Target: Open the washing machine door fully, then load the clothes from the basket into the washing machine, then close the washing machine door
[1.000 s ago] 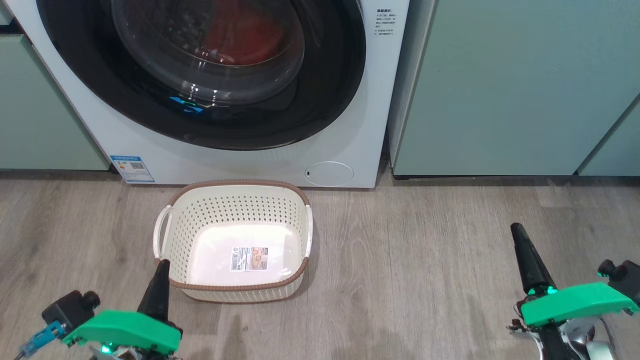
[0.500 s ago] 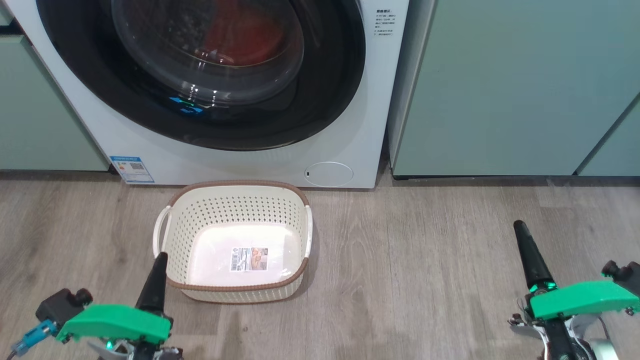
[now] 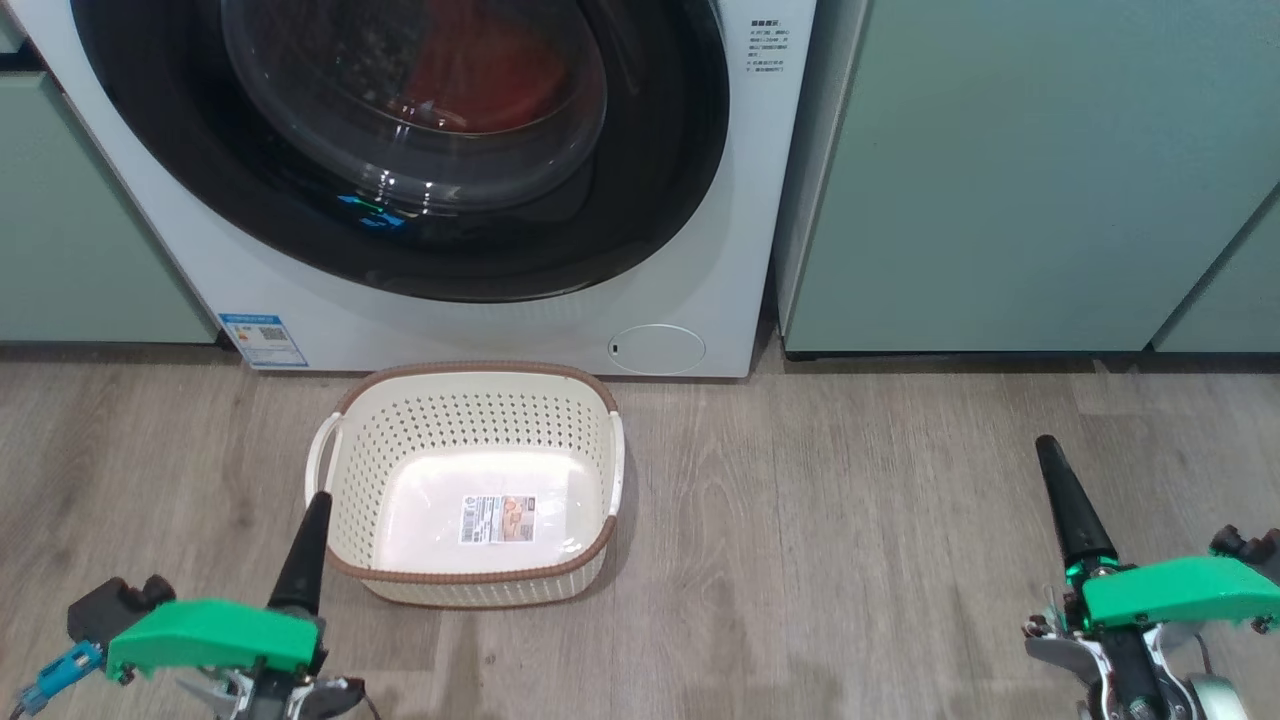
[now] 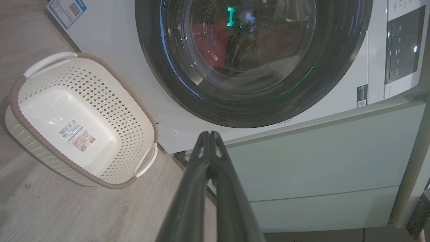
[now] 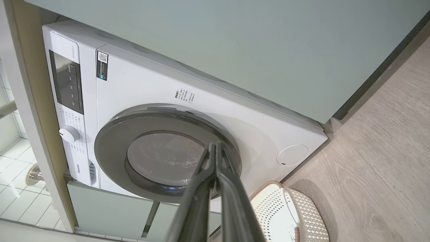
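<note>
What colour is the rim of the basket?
Brown, with a woven look; the basket rim shows best in the head view.

Brightness: bright, even indoor light in every view.
Glare: white glints and blue-green reflections on the washing machine door (image 3: 410, 100) glass; pale sheen inside the basket (image 3: 470, 410).
Shadows: soft, faint, on the floor (image 3: 850, 550) at 3 o'clock of the basket.
Distortion: cabinet (image 4: 319, 151) edges bow in the wrist views.
Focus: left tool (image 4: 209, 134) and right tool (image 5: 216, 145) go soft toward 6 o'clock.
</note>
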Available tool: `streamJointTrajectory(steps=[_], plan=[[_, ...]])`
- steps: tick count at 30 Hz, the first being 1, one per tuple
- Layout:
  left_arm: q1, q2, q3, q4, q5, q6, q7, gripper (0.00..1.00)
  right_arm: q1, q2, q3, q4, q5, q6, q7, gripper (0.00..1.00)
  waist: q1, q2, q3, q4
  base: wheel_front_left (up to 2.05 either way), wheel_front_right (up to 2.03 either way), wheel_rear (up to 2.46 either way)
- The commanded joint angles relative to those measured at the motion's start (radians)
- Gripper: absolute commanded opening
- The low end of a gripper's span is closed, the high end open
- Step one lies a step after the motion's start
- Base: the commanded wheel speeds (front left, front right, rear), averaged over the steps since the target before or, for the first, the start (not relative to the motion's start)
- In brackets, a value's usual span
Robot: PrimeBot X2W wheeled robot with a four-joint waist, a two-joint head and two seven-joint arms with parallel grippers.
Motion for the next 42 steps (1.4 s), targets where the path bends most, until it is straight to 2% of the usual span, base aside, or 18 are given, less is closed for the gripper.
streamJointTrajectory(steps=[1,32,42], plan=[[-0.054,0.003,0.033,-0.026,-0.022,-0.013,0.005,0.0,-0.053,-0.019,0.011,-0.027,0.022,0.0,0.006,0.0,0.0,0.0,0.0,0.0,0.0,0.0,0.0],[-0.117,-0.026,0.098,0.031,-0.37,-0.07,0.081,0.0,-0.107,-0.018,-0.007,0.04,0.365,0.0,0.053,0.0,0.0,0.0,-0.004,-0.003,0.0,0.0,0.0],[-0.118,-0.029,0.102,0.032,-0.372,-0.07,0.084,0.0,-0.107,-0.016,-0.01,0.041,0.366,0.0,0.056,0.0,0.0,0.0,-0.004,-0.003,0.0,0.0,0.0]])
